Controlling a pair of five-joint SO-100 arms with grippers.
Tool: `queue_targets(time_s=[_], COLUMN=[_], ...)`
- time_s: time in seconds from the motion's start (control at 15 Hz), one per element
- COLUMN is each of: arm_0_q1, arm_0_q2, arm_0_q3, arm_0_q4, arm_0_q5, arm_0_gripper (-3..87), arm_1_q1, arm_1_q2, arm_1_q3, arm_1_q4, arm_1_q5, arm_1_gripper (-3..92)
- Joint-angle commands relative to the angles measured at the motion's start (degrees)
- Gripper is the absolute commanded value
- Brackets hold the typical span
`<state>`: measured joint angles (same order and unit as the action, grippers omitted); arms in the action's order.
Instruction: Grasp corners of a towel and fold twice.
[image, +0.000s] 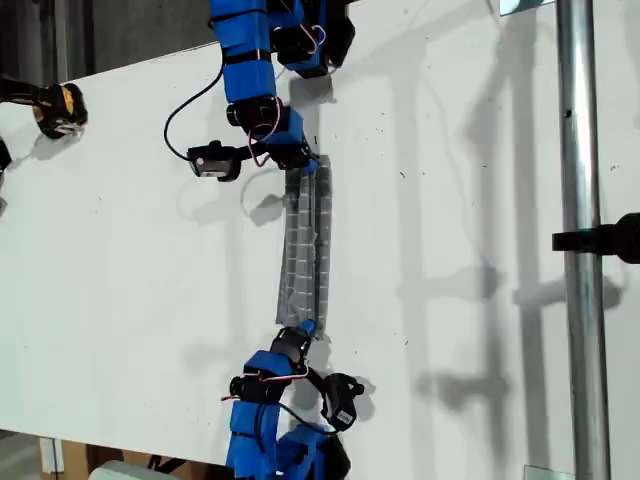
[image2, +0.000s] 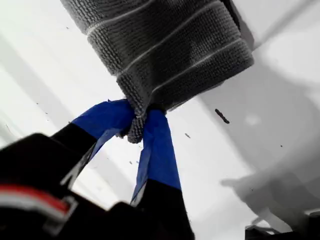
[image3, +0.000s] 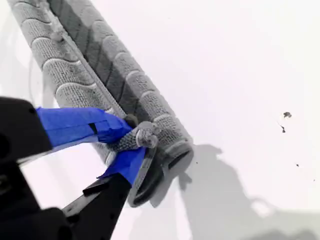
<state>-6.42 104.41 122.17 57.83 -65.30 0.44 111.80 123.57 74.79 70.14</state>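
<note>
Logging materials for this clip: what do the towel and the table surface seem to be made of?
The towel looks like soft grey terry or microfibre: nubby looped pile, thin pale stripes, matte. The table seems a smooth white laminate or painted board, slightly glossy, showing soft shadows; which exactly I cannot tell.

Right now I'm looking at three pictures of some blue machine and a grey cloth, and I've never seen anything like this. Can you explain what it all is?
These are two small blue robot arms working over a white table. One picture comes from a camera above the table; the other two come from cameras mounted on each arm's gripper.

Between the arms hangs a grey towel with thin pale stripes, gathered into a long narrow strip. My first gripper, its fingers wrapped in blue tape, is pinching one end. My second gripper pinches the other end. I cannot tell which arm in the overhead picture is which.

A metal pole stands at the exterior view's right.
</note>
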Motion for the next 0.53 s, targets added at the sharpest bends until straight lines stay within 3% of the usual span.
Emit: queue_targets(time_s=[0.0,0.27,0.4,0.47], arm_0_q1=[1.8,2.8,2.8,2.5], arm_0_q2=[-7.9,-16.9,-15.7,-13.7], arm_0_q3=[-4.3,-12.3,-13.5,-13.5], arm_0_q4=[0.2,5.3,7.9,9.9], arm_0_q5=[-2.5,-4.0,-3.9,-4.0], arm_0_gripper=[4.7,7.8,17.6,22.3], arm_1_q1=[-0.6,-1.1,-1.5,-1.5], arm_1_q2=[-3.3,-9.6,-8.3,-6.2], arm_1_q3=[1.0,0.9,-1.5,-3.7], arm_1_q4=[-1.5,-5.8,-1.8,2.0], arm_1_q5=[1.1,1.8,2.1,1.9], arm_1_gripper=[-0.1,-0.1,26.5,32.3])
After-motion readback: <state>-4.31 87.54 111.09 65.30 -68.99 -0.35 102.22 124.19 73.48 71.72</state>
